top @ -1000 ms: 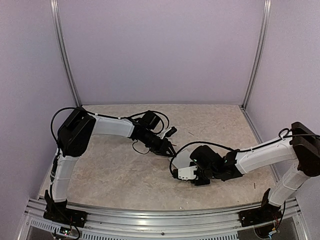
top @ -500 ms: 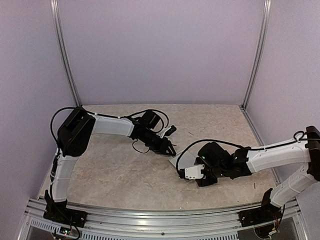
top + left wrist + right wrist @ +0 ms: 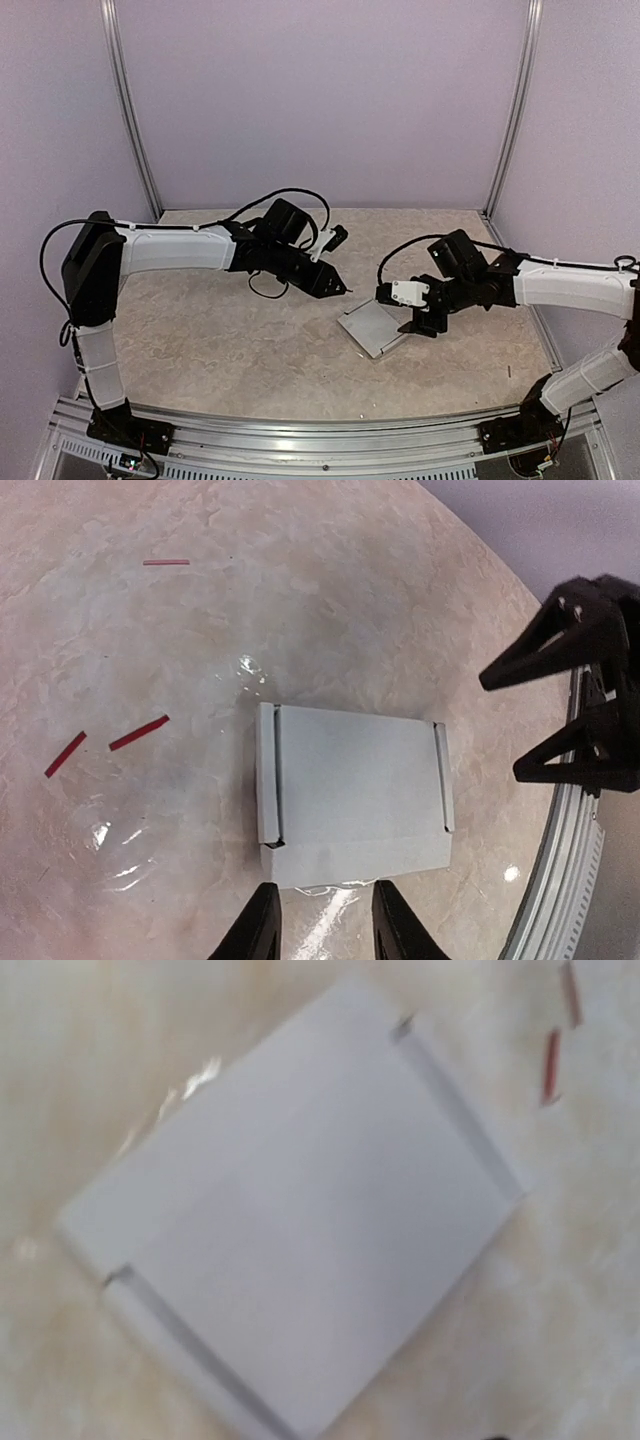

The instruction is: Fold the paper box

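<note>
The paper box [image 3: 350, 795] lies flat on the marbled table [image 3: 220, 340], a slim closed rectangle between the two arms, touched by neither. The left gripper [image 3: 322, 930] hovers just off one long edge, its fingers a modest gap apart with nothing between them. The right gripper [image 3: 500, 728] stands beside the opposite side, its jaws spread wider and likewise empty. The box looks very light: thin card that would likely crease under a hard pinch and slide on the glossy surface. A gentle hold across a long edge, or a press on the top panel beside the tucked side flaps, seems safest. Thin red scraps [image 3: 138, 732] lie nearby.
</note>
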Robot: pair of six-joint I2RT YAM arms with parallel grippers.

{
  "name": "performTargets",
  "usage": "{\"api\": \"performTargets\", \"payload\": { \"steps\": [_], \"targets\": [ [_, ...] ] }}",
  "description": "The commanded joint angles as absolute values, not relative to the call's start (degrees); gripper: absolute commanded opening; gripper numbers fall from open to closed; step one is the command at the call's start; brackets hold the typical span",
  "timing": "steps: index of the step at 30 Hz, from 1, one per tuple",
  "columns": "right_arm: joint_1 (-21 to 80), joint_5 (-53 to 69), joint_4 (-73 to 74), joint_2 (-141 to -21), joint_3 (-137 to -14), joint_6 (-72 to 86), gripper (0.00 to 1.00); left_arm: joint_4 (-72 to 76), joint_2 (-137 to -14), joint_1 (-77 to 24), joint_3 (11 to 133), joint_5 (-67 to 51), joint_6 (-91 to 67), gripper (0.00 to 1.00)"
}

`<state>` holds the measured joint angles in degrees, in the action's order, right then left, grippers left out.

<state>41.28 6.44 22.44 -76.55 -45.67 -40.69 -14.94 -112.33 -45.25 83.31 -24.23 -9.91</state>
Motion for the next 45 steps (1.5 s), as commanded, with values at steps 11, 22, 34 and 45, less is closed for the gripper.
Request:
{"api": "performTargets", "payload": {
  "steps": [11,22,34,45],
  "targets": [
    [29.9,29.7,26.2,-97.2,-61.3,-24.1,0.61,-23.0,-116.9,-51.7,83.7,-18.4,-5.5,0.22],
    [28.7,30.0,28.9,-103.8,-62.7,-22.8,0.52,-23.7,-120.5,-52.4,86.7,-20.7,-5.1,0.20],
    [28.4,30.9,30.2,-107.5,-63.0,-23.1,0.47,-24.5,-123.9,-52.3,89.1,-22.3,-4.6,0.18],
    [28.3,30.5,30.3,-108.7,-63.2,-23.2,0.47,-25.4,-121.6,-52.4,87.3,-22.7,-4.3,0.18]
  ]
}}
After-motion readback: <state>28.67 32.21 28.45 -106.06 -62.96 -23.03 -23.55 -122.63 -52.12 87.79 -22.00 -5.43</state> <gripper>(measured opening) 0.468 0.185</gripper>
